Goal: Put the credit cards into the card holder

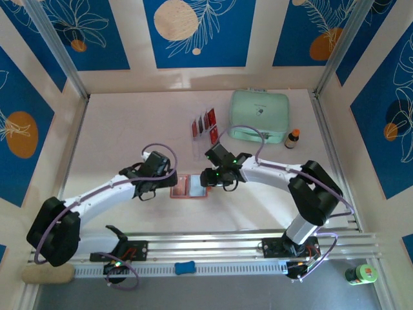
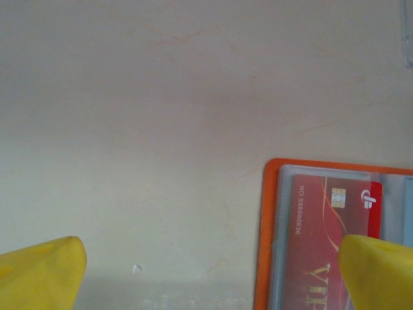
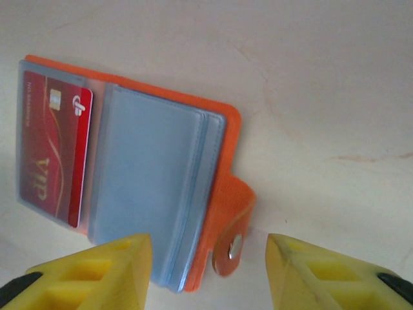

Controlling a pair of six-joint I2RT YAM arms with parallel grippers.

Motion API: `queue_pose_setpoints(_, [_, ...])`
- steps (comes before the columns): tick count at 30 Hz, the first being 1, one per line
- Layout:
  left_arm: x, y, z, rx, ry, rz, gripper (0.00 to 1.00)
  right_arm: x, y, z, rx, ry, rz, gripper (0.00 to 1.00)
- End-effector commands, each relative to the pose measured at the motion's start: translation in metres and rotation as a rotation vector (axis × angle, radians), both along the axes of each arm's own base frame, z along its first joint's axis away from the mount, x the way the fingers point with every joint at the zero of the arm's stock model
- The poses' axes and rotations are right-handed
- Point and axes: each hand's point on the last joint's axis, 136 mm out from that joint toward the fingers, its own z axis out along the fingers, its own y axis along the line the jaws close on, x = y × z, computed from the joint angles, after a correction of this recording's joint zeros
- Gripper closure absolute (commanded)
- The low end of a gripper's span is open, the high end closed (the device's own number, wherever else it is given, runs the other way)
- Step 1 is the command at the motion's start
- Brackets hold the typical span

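We list: desk (image 1: 129, 123), pale; mint-green case (image 1: 259, 116), far side; left tool (image 2: 210, 261), fingers spread wide, holding nothing; right tool (image 3: 210, 261), partly open, holding nothing; card holder (image 3: 161, 174), orange, lying open on the desk between them; red credit card (image 3: 55, 152), sleeved inside.

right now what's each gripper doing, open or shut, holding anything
left gripper: open, holding nothing, at the edge of the card holder.
right gripper: open, holding nothing, jaws either side of the card holder's snap tab.
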Motion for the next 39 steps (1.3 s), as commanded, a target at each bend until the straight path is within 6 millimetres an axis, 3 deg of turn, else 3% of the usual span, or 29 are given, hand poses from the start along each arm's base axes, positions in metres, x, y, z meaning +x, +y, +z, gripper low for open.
queue_pose_setpoints(1, [0.006,-0.010,0.006,-0.037,-0.006,-0.018,0.00,0.009,0.006,-0.001,-0.006,-0.011,0.021,0.53])
queue_pose_setpoints(4, [0.007,-0.015,0.007,-0.049,-0.008,-0.031,0.00,0.009,0.002,-0.006,-0.020,-0.008,0.020,0.68])
queue_pose_setpoints(6, [0.007,-0.019,0.008,-0.058,-0.010,-0.037,0.00,0.009,-0.004,-0.006,-0.027,-0.014,0.015,0.87])
queue_pose_setpoints(9, [0.007,-0.027,0.010,-0.071,-0.018,-0.050,0.00,0.010,-0.016,-0.004,-0.028,-0.019,0.004,1.00])
queue_pose_setpoints(18, [0.006,-0.052,0.011,-0.129,-0.027,-0.088,0.00,0.015,-0.044,0.001,-0.011,-0.022,-0.019,0.99])
queue_pose_setpoints(22, [0.007,-0.064,0.007,-0.152,-0.011,-0.109,0.00,0.015,-0.045,0.008,0.012,-0.019,-0.009,0.75])
queue_pose_setpoints(25, [0.007,-0.070,0.006,-0.146,-0.009,-0.125,0.00,0.013,-0.047,0.020,0.026,-0.036,-0.018,0.70])
queue_pose_setpoints(32, [0.010,-0.074,0.010,-0.110,-0.043,-0.128,0.00,0.010,-0.038,0.056,0.146,-0.069,-0.040,0.73])
queue_pose_setpoints(39, [0.007,-0.061,0.000,-0.054,-0.061,-0.059,0.00,0.012,-0.009,0.059,0.233,-0.040,-0.014,0.90])
